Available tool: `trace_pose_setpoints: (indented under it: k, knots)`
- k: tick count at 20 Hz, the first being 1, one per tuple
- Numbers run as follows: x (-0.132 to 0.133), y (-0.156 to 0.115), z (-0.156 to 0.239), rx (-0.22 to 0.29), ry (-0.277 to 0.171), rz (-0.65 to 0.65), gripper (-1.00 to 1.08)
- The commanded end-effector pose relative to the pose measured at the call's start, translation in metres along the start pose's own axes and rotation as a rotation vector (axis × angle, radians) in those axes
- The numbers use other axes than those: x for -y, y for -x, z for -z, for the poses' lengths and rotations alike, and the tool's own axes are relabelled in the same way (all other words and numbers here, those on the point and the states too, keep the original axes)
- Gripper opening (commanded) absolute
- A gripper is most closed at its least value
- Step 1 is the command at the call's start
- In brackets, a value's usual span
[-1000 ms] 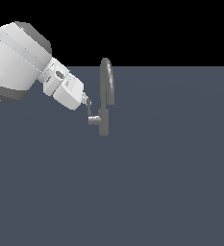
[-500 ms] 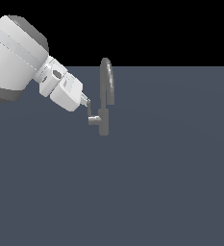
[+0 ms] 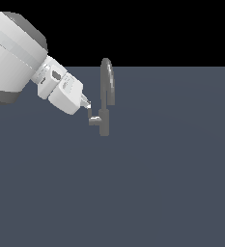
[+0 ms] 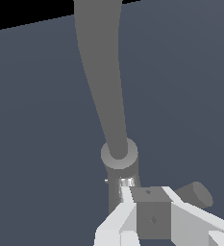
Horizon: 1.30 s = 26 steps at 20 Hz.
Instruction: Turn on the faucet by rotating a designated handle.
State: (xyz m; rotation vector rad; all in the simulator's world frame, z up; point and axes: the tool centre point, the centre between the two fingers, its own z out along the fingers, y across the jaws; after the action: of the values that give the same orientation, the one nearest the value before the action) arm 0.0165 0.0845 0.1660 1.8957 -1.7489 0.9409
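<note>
The arm (image 3: pixel 17 58) has drawn back slightly; its jaws grip the one handle (image 3: pixel 93 119) of one faucet (image 3: pixel 105 96).

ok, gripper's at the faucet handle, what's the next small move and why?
Probably a short downward push that turns the handle down about its horizontal stub. In the exterior view the gripper tips sit right at the handle's upper end, on the exterior view's left of the post. The wrist view shows the fingers close beside the handle block; actual contact can't be confirmed.
</note>
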Motion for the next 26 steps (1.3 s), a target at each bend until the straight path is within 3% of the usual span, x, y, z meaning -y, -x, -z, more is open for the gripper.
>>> trace_pose_setpoints:
  k: [1, 8, 10, 21, 23, 26]
  knots:
    - [-0.017, 0.004, -0.008, -0.007, 0.019, 0.009, -1.0]
    - [-0.039, 0.005, -0.012, -0.007, 0.022, 0.007, -1.0]
    - [-0.027, 0.008, -0.002, 0.005, -0.003, 0.005, -1.0]
    - [-0.067, 0.034, -0.042, -0.007, 0.021, 0.006, -1.0]
    - [-0.054, 0.035, -0.028, 0.008, -0.005, 0.004, -1.0]
    - [-0.056, 0.042, -0.037, 0.006, 0.0, 0.005, -1.0]
